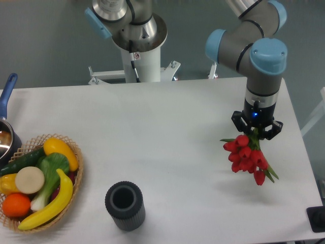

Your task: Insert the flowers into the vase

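Both jaws clamp the flowers, well right of the vase.

The tool is hiding the stems of the flowers. The left edge is cutting off the blue-handled pot, the top edge the arm.
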Robot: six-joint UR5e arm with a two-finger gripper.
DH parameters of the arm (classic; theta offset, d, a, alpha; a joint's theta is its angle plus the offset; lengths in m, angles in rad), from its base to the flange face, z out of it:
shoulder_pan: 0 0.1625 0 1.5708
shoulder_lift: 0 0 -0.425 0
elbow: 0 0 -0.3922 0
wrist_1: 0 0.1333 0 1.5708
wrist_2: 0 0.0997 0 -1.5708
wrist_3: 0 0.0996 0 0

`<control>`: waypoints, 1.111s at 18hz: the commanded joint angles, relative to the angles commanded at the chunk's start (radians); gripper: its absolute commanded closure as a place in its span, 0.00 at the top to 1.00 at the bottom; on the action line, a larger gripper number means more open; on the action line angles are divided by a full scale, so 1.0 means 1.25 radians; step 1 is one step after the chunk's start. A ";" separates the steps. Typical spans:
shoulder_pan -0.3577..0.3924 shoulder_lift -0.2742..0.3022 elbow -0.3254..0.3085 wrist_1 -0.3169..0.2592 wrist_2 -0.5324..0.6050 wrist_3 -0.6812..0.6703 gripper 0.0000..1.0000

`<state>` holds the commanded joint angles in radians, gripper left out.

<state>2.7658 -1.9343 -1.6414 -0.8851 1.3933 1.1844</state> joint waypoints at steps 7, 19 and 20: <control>-0.031 -0.012 0.034 0.006 -0.330 -0.164 0.03; -0.082 -0.014 0.091 0.082 -0.731 -0.199 0.07; -0.083 -0.012 0.097 0.082 -0.765 -0.199 0.07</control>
<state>2.6615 -1.9497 -1.5203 -0.7823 0.4376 0.9357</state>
